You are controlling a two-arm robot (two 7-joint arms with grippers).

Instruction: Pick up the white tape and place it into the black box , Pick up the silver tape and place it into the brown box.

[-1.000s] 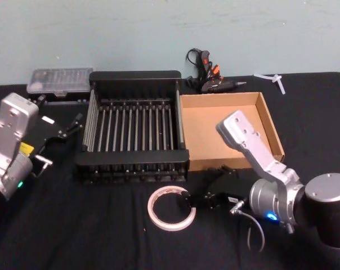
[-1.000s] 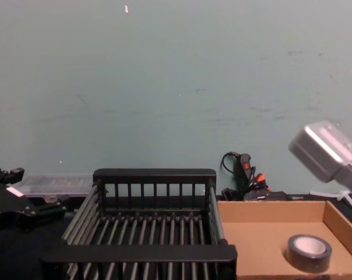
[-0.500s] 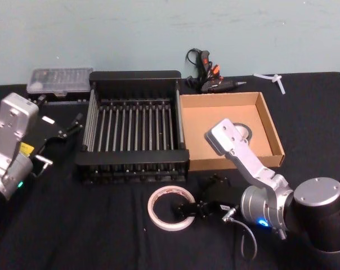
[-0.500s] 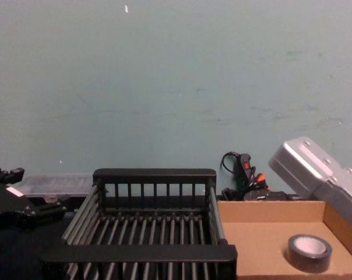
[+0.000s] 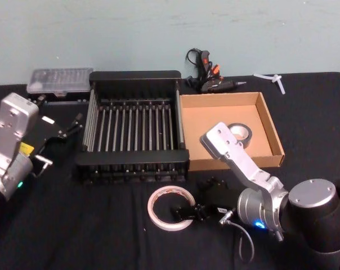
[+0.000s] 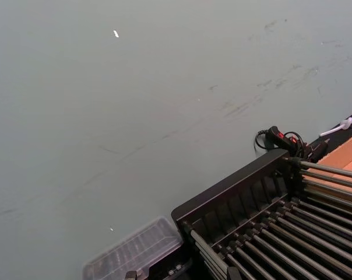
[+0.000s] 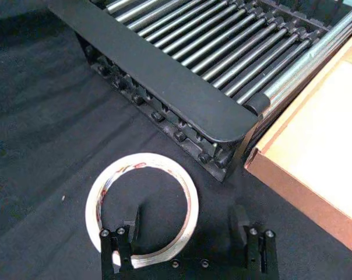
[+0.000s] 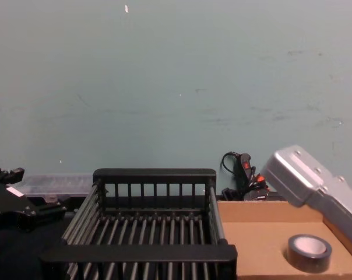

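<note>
White tape [image 7: 142, 209], one roll, straddled by right gripper's [image 7: 185, 228] parted jaws.

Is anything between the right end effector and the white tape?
Nothing visible. The right end effector is open at the white tape, with one finger inside the roll's hole and the other outside its rim.

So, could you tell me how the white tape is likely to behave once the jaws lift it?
The white tape looks thin-walled with a wide hole, so it is probably light and may flex when pinched. Lying flat, it shouldn't roll; the right gripper straddles its rim.
</note>
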